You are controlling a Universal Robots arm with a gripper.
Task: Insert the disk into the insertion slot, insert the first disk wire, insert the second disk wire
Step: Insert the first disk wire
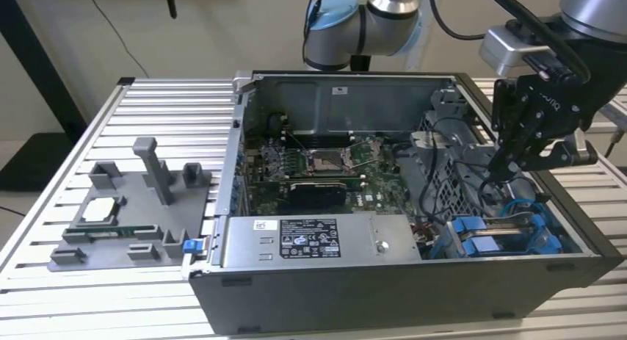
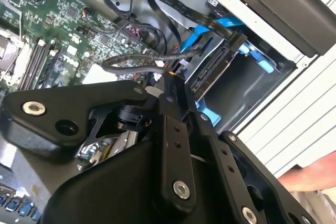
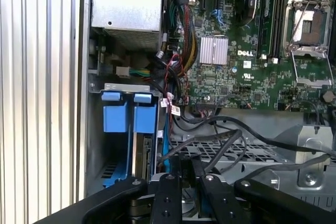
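The disk sits edge-on in the insertion slot, between blue rails. The slot's blue tabs stand in the corner of the open computer case; the exterior view has the slot at the case's front right. My gripper hangs just above and behind that bay. Its black fingers are drawn together at the tip. A black wire loops from the case up to the gripper tip and appears pinched there. How the wire's end meets the disk is hidden.
A grey labelled power-supply box lies along the case front. The green motherboard fills the middle, and a perforated metal cage with loose black cables lies beside the bay. A grey fixture stands on the slatted table. A person's hand is outside the case.
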